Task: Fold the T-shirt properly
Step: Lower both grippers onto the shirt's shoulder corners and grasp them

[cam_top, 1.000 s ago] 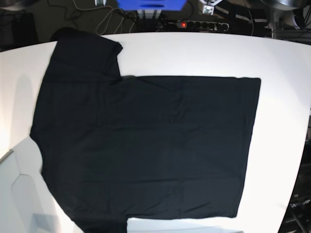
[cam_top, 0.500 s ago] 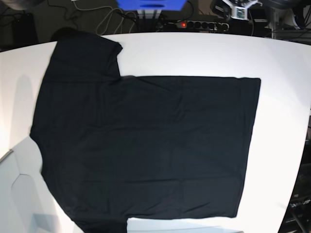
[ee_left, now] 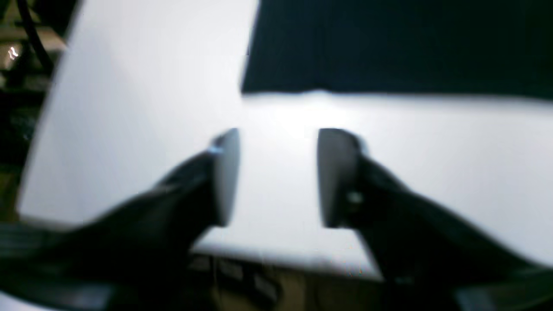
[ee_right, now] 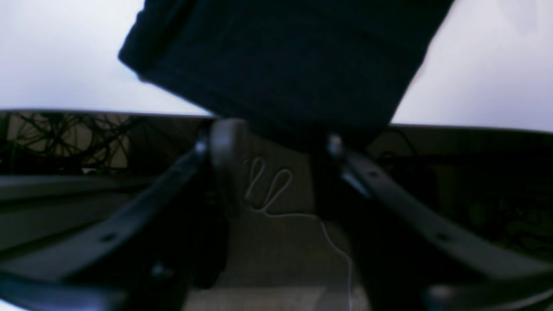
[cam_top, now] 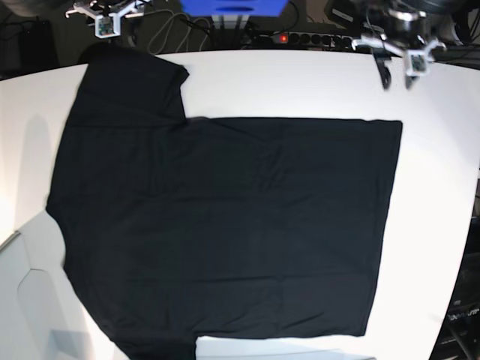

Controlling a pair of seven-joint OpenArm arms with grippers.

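A: White bench [cam_top: 300, 82], dark floor and a tangle of cables [cam_top: 169, 30] behind its far edge, a power strip [cam_top: 311, 37] with a red light back there too.

B: And the black T-shirt [cam_top: 225, 225]?

A: Spread flat over most of the bench, plain side up, hem toward the base view's right, one sleeve [cam_top: 131, 90] reaching the far left corner, where its end hangs off the bench edge.

B: The arms?

A: Both at the far edge. The left gripper [ee_left: 276, 172] hovers over bare bench just short of the hem corner, jaws wide, nothing between them. The right gripper [ee_right: 276, 168] hovers near the bench edge just past the sleeve end, jaws also apart and empty.

B: So which step?

A: I'd say the very start: no fold made yet. Next, each gripper likely needs to descend onto its far-edge corner and pinch the cloth, for a fold toward the near side.
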